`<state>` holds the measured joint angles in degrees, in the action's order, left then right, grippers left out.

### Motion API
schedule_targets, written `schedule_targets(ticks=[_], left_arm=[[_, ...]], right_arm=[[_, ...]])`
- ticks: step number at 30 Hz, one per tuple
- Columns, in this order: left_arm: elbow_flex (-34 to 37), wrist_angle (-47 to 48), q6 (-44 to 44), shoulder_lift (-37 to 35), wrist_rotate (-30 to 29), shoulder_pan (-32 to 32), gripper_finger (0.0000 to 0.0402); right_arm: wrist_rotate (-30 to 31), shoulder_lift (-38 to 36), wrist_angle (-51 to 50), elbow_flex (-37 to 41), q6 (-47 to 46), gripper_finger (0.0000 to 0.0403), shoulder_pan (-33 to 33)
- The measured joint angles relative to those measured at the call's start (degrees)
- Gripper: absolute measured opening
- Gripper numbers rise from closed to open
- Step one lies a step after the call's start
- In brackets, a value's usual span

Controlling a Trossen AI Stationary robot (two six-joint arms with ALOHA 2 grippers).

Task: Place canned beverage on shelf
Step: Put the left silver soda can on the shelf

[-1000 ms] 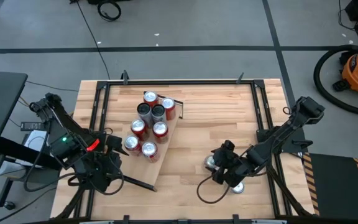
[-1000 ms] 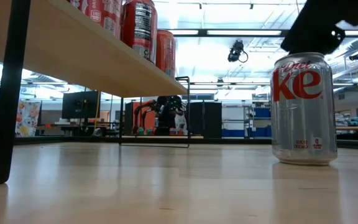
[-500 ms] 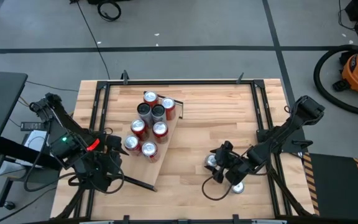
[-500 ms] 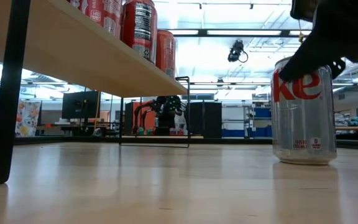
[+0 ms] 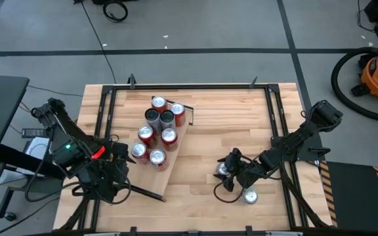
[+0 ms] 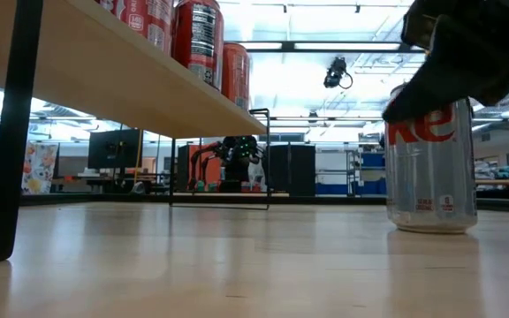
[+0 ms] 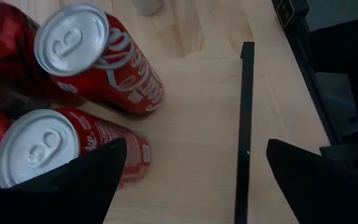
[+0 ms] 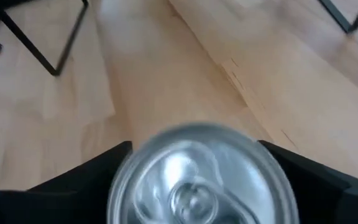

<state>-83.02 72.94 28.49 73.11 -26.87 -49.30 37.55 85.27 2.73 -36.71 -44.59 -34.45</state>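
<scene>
Right gripper [image 5: 227,174] lowered around silver Diet Coke can [image 6: 431,163], fingers spread wide either side, not yet closed on it.

Can stood on the tabletop [image 5: 202,151], well apart from the shelf [image 6: 140,84]. A tip-over was judged possible from an off-centre squeeze. Contact with the can could not be confirmed. Left gripper [image 7: 191,180] was parked wide over the shelf's red cans [image 7: 98,59].
</scene>
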Motion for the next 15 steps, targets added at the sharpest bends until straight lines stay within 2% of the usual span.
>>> schedule_targets(ticks=[5,9,15], left_arm=[[0.00,0.10,-1.17,-0.01,-6.83,-3.16,0.0400],[0.00,1.10,-0.54,-0.01,-10.61,-6.30,0.0400],[0.00,1.51,1.10,-0.01,-11.94,-7.91,0.0400]], right_arm=[[-1.82,1.08,2.61,-1.94,5.52,0.0299,1.21],[-2.02,5.43,0.49,-7.48,8.75,0.0298,2.43],[-3.74,13.85,-6.41,-19.41,10.80,0.0302,5.59]])
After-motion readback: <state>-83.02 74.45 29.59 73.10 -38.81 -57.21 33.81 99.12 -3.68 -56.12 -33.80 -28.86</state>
